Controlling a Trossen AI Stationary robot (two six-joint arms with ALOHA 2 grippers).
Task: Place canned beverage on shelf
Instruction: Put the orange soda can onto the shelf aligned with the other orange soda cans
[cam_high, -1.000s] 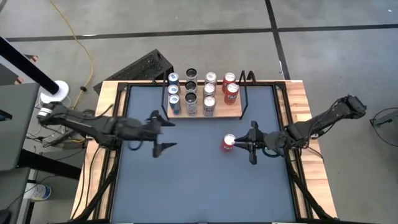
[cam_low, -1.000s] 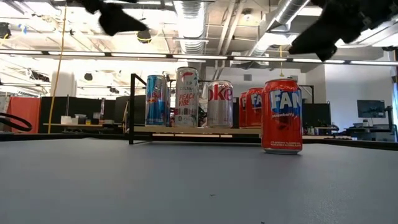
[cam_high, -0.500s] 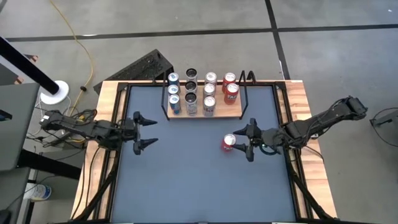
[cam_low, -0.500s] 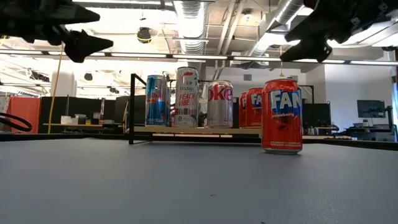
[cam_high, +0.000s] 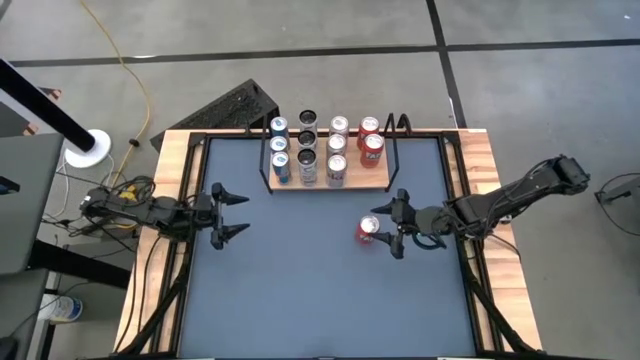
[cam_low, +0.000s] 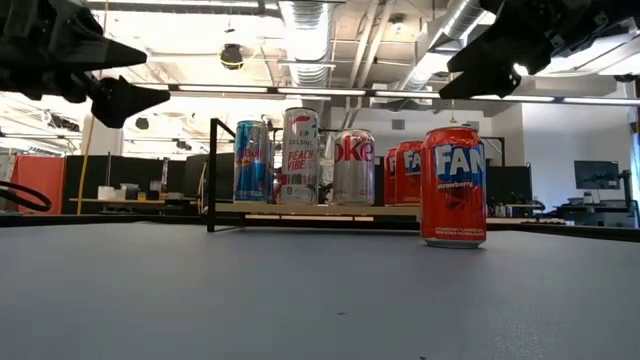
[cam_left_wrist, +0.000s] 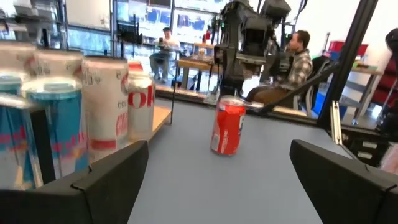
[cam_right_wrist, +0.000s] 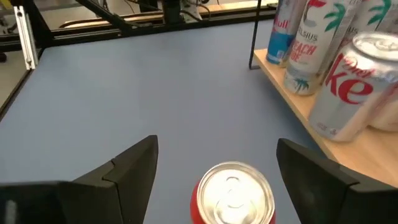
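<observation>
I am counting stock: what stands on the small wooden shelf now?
On the shelf, cans in four rows: eleven tops from above. The low view hides the back ones. A red can stands off it, on the table.

I see two dark, near-black arms built of slim jointed segments. Left gripper (cam_high: 226, 211): two pointed matte-black fingers (cam_left_wrist: 102, 176), wedge-shaped, flat-faced, edges bevelled. Right gripper (cam_high: 397, 224): same black wedge fingers (cam_right_wrist: 133, 167), smooth, no markings I can read. Right arm thickens at bulky elbow joint behind gripper; thin dark cable loops run along links near wrist. Left arm shows cable bundle at its base end. Screws too small to tell.
</observation>
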